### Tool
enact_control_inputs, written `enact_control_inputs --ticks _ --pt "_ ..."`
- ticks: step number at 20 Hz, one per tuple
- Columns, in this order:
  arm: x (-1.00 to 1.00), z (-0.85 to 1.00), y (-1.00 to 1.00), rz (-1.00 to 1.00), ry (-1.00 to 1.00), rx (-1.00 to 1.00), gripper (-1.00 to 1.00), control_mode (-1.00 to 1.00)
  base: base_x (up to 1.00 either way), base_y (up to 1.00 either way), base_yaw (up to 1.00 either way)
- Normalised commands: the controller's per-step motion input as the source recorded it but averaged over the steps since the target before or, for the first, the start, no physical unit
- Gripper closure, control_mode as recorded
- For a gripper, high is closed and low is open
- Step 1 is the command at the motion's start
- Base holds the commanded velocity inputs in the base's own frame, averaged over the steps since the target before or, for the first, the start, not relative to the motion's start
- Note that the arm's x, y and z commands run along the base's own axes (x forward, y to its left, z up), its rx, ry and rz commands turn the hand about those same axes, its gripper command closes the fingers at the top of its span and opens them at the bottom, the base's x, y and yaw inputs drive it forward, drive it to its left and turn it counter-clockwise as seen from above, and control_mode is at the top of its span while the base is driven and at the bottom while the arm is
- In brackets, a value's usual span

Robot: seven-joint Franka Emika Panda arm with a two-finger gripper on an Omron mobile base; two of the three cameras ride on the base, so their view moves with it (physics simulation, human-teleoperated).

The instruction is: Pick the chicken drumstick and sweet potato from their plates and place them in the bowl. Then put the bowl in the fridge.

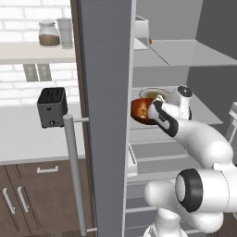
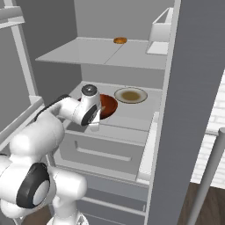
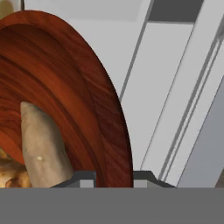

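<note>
The fridge stands open, its grey door [image 1: 104, 115] swung out. The glossy reddish-brown bowl [image 1: 138, 110] [image 2: 108, 104] [image 3: 65, 87] is at the front of the middle shelf [image 2: 136, 112]; I cannot tell whether it rests on the shelf. My gripper [image 1: 152, 110] [image 2: 99, 113] [image 3: 114, 179] is shut on the bowl's near rim, one fingertip on each side of the wall. Inside the bowl lie the pale tan sweet potato [image 3: 43, 148] and, beside it, the golden chicken drumstick [image 3: 8, 170]. The plates are out of view.
A pale dish with brown contents [image 2: 130, 95] sits behind the bowl on the same shelf. The upper shelf holds a small orange item [image 2: 120, 40], and the fridge door holds a white bin [image 2: 160, 30]. A drawer [image 2: 101, 149] lies below. The door handle [image 1: 76, 176], toaster [image 1: 52, 107] and jars [image 1: 48, 34] are left.
</note>
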Motion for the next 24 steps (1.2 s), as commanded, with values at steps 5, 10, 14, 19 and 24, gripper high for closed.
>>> enact_control_inputs --ticks 5,10,14,19,24 --pt "0.5 -0.23 0.05 0.03 0.0 0.0 1.0 -1.0 0.0 0.0 0.0" --pt "0.45 -0.19 0.03 0.03 0.0 0.0 1.0 -1.0 0.0 0.0 0.0" --pt "0.41 -0.15 0.01 0.02 0.0 0.0 1.0 -1.0 0.0 0.0 0.0" --pt "0.21 0.0 0.0 0.01 0.0 0.0 1.0 -1.0 0.0 0.0 0.0" --pt "0.03 0.0 0.0 0.0 0.0 0.0 -1.0 -1.0 0.0 0.0 0.0"
